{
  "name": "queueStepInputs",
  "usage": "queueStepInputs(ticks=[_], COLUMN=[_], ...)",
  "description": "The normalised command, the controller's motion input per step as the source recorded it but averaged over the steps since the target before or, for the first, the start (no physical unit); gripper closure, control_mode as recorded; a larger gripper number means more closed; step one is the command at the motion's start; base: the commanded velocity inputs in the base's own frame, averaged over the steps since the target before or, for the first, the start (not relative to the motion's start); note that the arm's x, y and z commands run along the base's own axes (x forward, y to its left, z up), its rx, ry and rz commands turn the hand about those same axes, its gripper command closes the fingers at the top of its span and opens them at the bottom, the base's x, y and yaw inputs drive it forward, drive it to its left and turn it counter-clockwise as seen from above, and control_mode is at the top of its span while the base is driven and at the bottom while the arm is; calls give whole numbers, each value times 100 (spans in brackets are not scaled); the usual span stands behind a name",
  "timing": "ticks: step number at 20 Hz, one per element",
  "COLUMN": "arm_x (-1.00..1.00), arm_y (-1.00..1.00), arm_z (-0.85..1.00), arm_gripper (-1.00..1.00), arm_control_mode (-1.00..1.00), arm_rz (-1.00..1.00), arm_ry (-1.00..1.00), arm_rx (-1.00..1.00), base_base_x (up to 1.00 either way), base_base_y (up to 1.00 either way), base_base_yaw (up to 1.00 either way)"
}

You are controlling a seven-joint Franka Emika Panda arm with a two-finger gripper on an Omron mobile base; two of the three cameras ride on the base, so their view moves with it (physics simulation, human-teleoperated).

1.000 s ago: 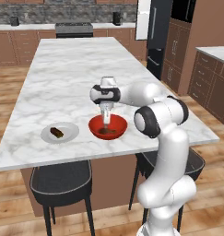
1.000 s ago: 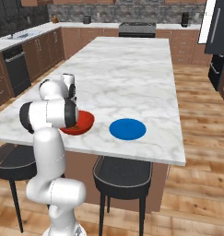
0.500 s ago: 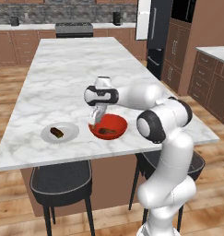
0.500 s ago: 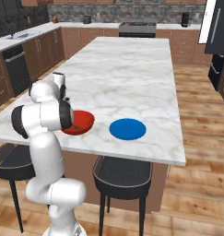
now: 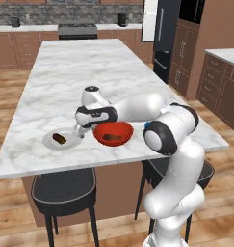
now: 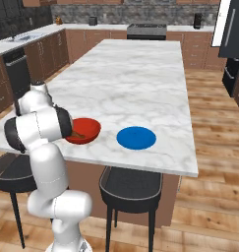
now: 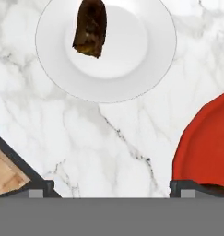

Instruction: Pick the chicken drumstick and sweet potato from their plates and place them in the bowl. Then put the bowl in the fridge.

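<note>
My gripper (image 5: 79,130) hangs open and empty just above the counter, between the pale plate (image 5: 48,141) on its left and the red-orange bowl (image 5: 126,129) on its right. On that plate lies a dark brown, elongated piece of food (image 5: 59,139); drumstick or sweet potato, I cannot tell. A second brown piece (image 5: 111,137) rests inside the bowl. In the hand view the gripper (image 7: 111,186) has its tips spread wide over bare marble, with the plate (image 7: 127,41) and its food (image 7: 90,27) ahead and the bowl (image 7: 205,138) at the right. The blue plate (image 6: 135,138) is bare, right of the bowl (image 6: 86,129).
The marble island (image 5: 80,72) stretches far back behind the plates. Dark stools (image 5: 64,188) stand under its near edge. The black fridge (image 5: 165,38) stands beyond the island's far right corner, past a strip of wooden floor.
The gripper has swung left from above the bowl and come down toward the counter beside the pale plate. Its jaws have stayed open. Bowl and plates have not moved.
</note>
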Motion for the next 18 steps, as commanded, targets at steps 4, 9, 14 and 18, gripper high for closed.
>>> queueStepInputs(ticks=[4, 9, 14, 18], arm_x=[2, 24, 22, 19], arm_y=[63, 56, 43, 10], arm_z=[2, 0, 0, 0], arm_gripper=[-100, -100, -100, -100], arm_control_mode=[-100, -100, -100, -100], arm_rz=[-32, -39, -33, -12], arm_ry=[-4, -1, 3, 10], arm_rx=[-12, -7, 0, 4], base_base_x=[0, 0, 0, 0], base_base_y=[0, 0, 0, 0], base_base_yaw=[0, 0, 0, 0])
